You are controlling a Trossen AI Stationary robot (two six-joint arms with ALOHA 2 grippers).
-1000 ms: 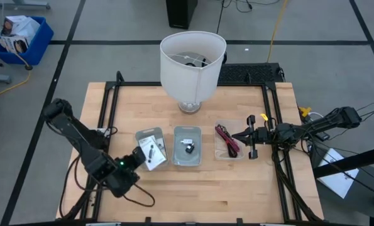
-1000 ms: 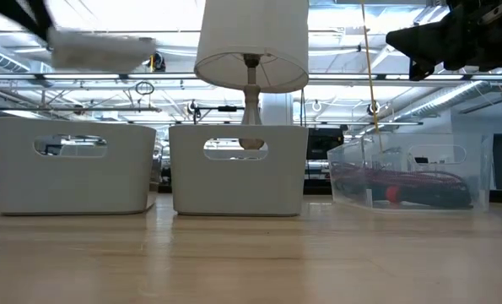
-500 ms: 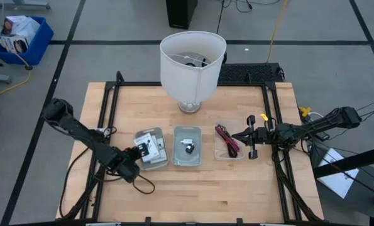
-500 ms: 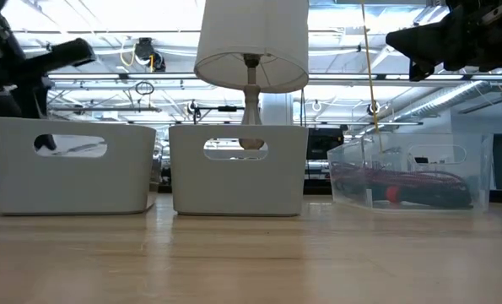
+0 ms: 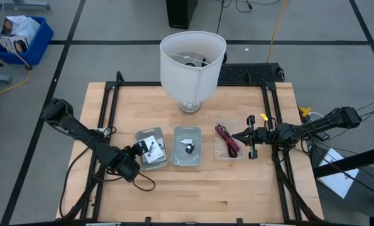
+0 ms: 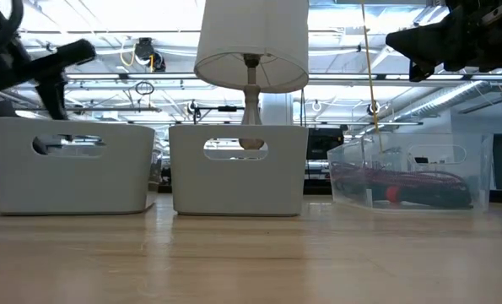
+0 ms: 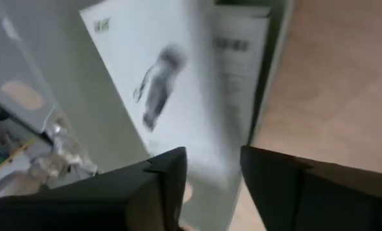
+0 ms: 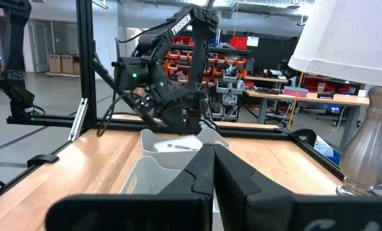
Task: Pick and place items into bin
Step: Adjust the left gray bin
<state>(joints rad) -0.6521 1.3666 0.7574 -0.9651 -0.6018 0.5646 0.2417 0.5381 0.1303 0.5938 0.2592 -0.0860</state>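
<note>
white packet with black print, grey bin, magenta-and-black cable ties.

Seen from overhead: three bins in a row at table centre, two grey ones, left and middle, plus one clear bin; two white packets in the left; two small parts, one white and one black, in the middle; one lampshade at top centre; two arms.

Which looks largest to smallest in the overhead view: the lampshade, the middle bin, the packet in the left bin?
1. Lampshade, though it stands nearer the camera, which enlarges it.
2. Middle bin.
3. Packet.
</note>
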